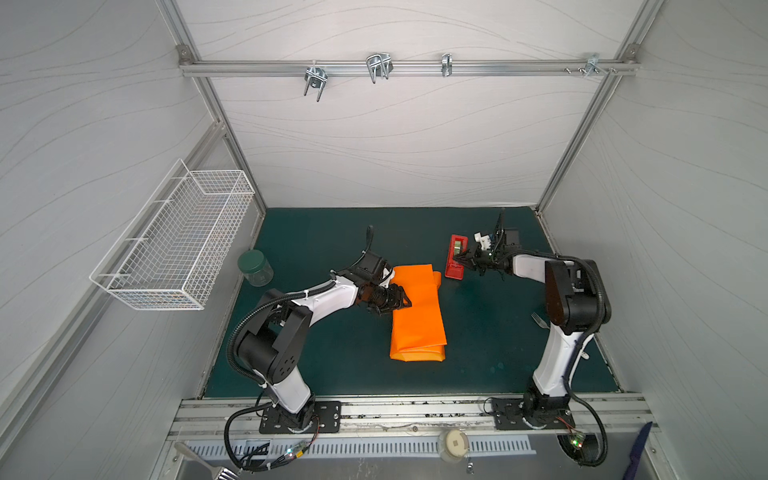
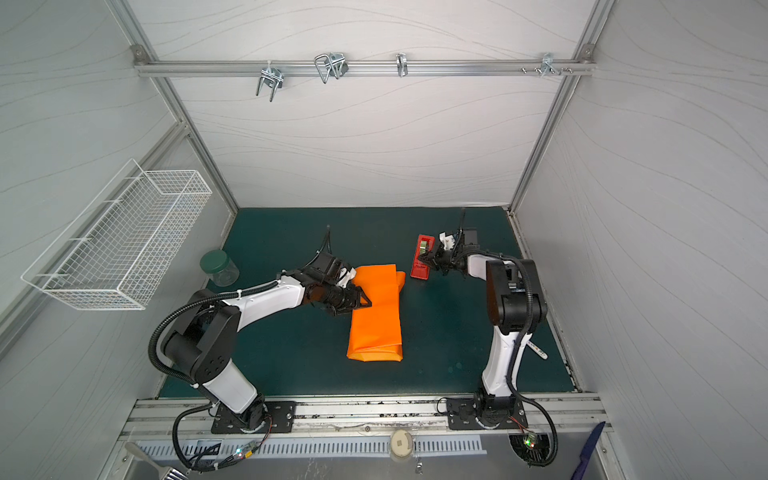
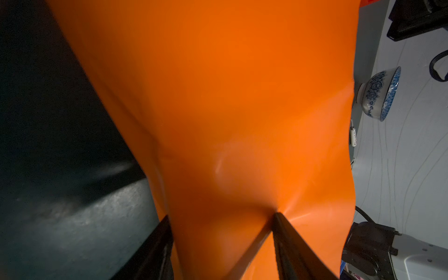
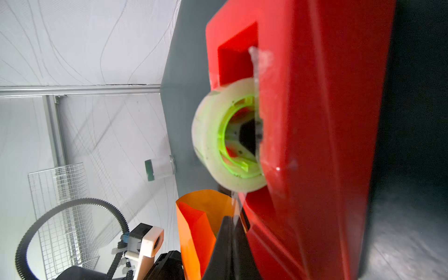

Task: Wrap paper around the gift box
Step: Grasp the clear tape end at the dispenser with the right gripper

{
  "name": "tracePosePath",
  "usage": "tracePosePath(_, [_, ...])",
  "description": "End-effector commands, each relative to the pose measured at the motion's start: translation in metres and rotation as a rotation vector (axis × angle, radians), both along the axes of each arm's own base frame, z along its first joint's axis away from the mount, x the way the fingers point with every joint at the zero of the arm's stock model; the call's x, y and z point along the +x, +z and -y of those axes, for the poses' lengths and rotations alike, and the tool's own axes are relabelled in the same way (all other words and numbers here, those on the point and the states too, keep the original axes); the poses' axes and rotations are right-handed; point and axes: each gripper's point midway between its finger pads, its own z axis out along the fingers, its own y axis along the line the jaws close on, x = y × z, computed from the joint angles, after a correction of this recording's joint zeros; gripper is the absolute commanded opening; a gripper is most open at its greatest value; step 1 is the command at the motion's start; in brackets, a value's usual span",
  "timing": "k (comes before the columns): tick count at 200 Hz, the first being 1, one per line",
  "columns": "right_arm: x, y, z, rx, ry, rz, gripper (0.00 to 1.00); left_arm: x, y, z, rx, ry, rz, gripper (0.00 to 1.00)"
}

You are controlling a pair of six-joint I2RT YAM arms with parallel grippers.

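Observation:
The orange paper [image 1: 417, 316] [image 2: 376, 320] lies folded into a long parcel on the green mat, and the gift box is hidden beneath it. My left gripper [image 1: 405, 300] [image 2: 363, 300] reaches in from the left. In the left wrist view its two fingers [image 3: 281, 225] touch the paper [image 3: 230, 97] on both sides, and one of them dents it. My right gripper [image 1: 459, 259] [image 2: 424, 259] is at the red tape dispenser [image 1: 453, 270] [image 4: 327, 121]. It is shut [image 4: 230, 218] on a clear strip of tape that runs down from the roll [image 4: 208, 135].
A green-lidded jar [image 1: 254, 268] stands at the mat's left edge. A wire basket [image 1: 174, 241] hangs on the left wall. A fork [image 1: 538, 320] lies beside the right arm. A blue-patterned bowl [image 3: 380, 94] sits beyond the parcel near the right wall.

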Motion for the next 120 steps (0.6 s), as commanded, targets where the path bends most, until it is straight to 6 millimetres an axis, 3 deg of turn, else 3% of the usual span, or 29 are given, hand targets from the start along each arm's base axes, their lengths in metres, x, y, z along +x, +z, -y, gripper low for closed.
tracePosePath(1, [0.005,0.016,-0.003,0.074,0.001,0.026,0.00,-0.027,-0.058,-0.039,0.238,0.016,-0.103,0.63])
tracePosePath(47, [0.002,0.032,-0.007,0.137,-0.001,0.041,0.00,-0.026,-0.057,-0.039,0.238,0.017,-0.099,0.63])
tracePosePath(120, [-0.020,0.039,-0.012,0.186,0.012,0.033,0.00,-0.026,-0.057,-0.040,0.242,0.017,-0.098,0.63])
